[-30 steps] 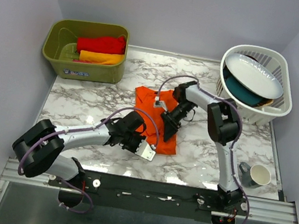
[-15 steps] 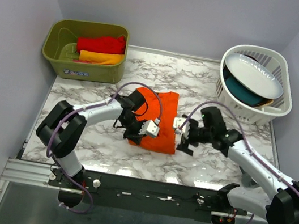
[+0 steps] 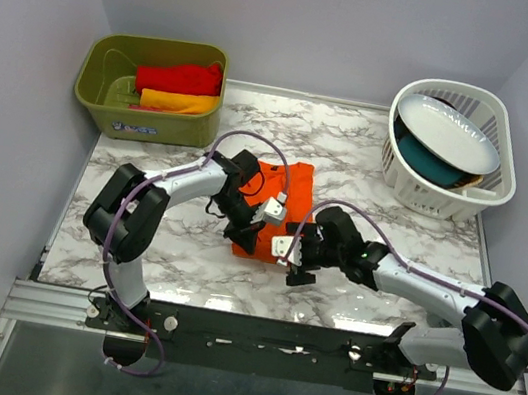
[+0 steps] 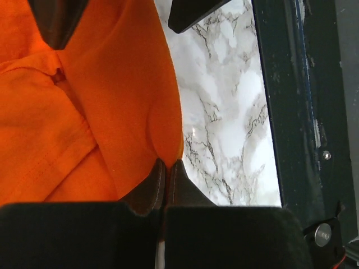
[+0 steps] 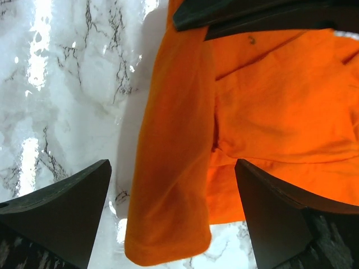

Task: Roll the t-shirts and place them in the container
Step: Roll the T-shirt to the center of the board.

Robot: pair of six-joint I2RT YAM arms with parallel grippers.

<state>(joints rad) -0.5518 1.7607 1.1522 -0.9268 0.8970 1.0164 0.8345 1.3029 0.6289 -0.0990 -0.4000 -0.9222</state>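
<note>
**Left claw [image 4: 165, 171] pinched on orange t-shirt [image 3: 286, 186], right claw [image 5: 168, 224] wide beside it**

Two claws meet at one garment in the middle of the counter [image 3: 371, 165]. The left claw's fingers are pressed together on the shirt's near edge, and the cloth rises in a fold from their tips. The right claw, just to the near right, stands with its fingers spread far apart over the shirt's near corner and grips nothing.

There are three t-shirts in all. The orange one lies bunched on the marble. The red t-shirt [image 3: 178, 77] and the yellow-orange t-shirt [image 3: 179, 101] lie side by side, the red one farther back.

There are two containers. An olive bin [image 3: 155, 124] at the far left holds the red and yellow-orange shirts. A white slatted basket [image 3: 446, 198] at the far right holds a white dish [image 3: 448, 127] resting over a teal dish [image 3: 427, 162].

A dark rail [image 3: 271, 336] runs along the counter's near edge, near both claws. Bare marble shows left of the orange shirt, beyond it toward the far wall, and between it and the basket.
</note>
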